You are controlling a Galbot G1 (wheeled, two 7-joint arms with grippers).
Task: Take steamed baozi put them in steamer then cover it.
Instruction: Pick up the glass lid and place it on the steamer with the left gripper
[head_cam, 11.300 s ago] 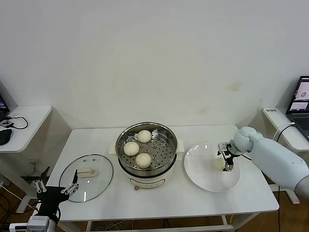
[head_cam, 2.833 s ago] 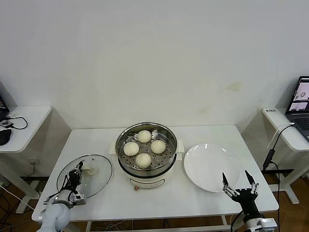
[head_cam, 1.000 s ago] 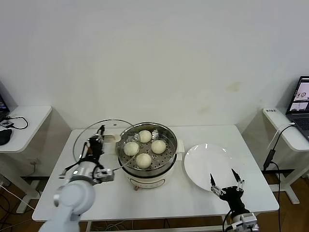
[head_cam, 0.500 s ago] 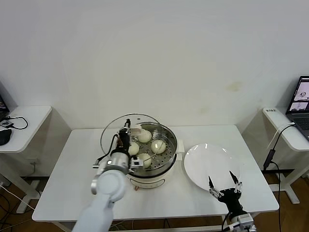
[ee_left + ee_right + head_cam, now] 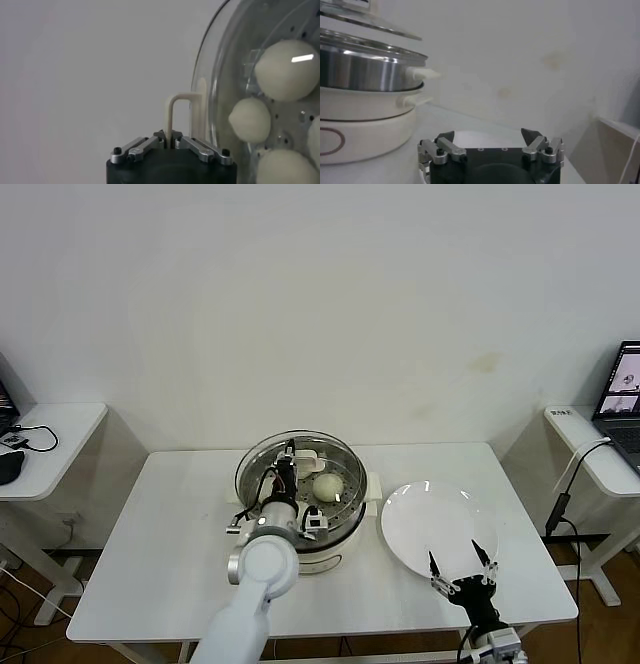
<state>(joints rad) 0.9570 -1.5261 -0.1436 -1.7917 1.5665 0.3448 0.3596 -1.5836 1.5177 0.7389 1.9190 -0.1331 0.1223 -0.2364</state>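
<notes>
— What is changing since half a second ago?

— I am seeing the cover carried further right: it was hanging over the steamer's left edge, and now it is sitting almost centred above the steamer, a little raised. My left claw is gripping the cover's cream handle, its fingers pinched tight around the thin loop. The right claw is drifting only slightly, staying low at the near right edge of the table, spread wide and holding nothing.

— And the buns?

— The steamed baozi are lying inside the steamer on the perforated steel tray; through the glass my left wrist camera is showing four smooth, round, cream-white domes, matte like dough.

— Materials?

— The cover is a clear glass disc with a thin metal rim. The steamer is a shiny steel pot on a white base, with a pale side lug. Just right of it, a flat, glossy white plate is resting on the table.
</notes>
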